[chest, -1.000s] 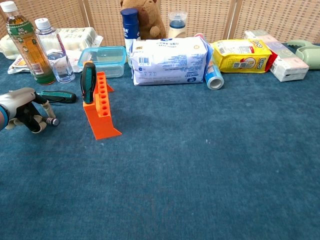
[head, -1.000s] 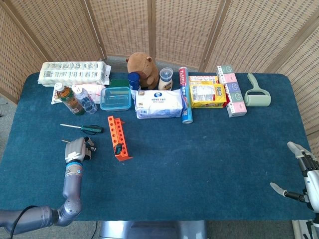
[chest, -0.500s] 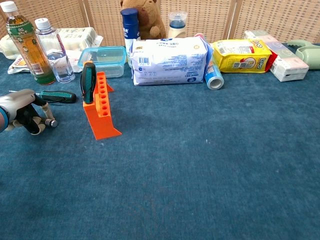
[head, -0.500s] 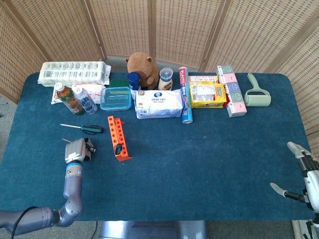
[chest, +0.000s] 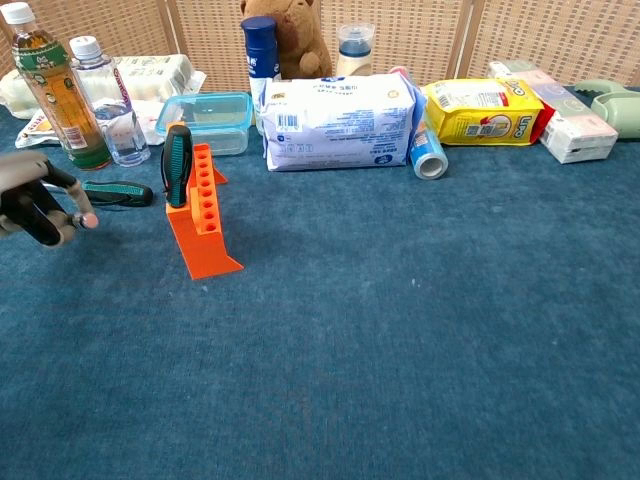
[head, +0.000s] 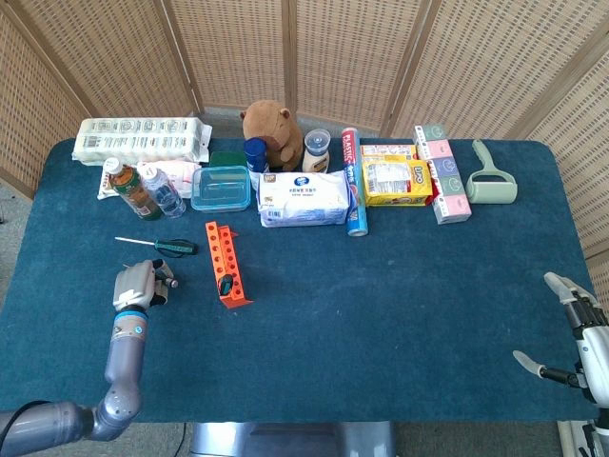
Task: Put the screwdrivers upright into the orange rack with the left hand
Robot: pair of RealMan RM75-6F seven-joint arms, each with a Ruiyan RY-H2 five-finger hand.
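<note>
Since the frame a second back, I am seeing my left hand (head: pixel 135 284) lifting off the worktop to the left of the orange rack (head: pixel 226 264), with hardly any sideways shift, and in the chest view it is now sitting at the very left border (chest: pixel 38 198). Its fingers are curling inward, and I cannot tell whether anything is caught between them; a small pinkish tip is showing by the fingertips in the chest view, too small to name.

Just beyond the hand, one screwdriver (head: pixel 157 245) with a green-and-black handle is lying flat on the blue worktop (head: pixel 381 305), handle pointing toward the rack. A second screwdriver (chest: pixel 177 165) is already standing upright in the rack's near end. So I am counting two screwdrivers that I can be sure of: one lying, one racked.

Past the rack I am seeing two bottles (head: pixel 136 188), one clear lidded box (head: pixel 222 188), one white wipes pack (head: pixel 304 198) and one plush capybara (head: pixel 272 131).

My right hand (head: pixel 579 335) is hanging at the worktop's right near corner, well apart from everything, fingers spread and holding nothing.
</note>
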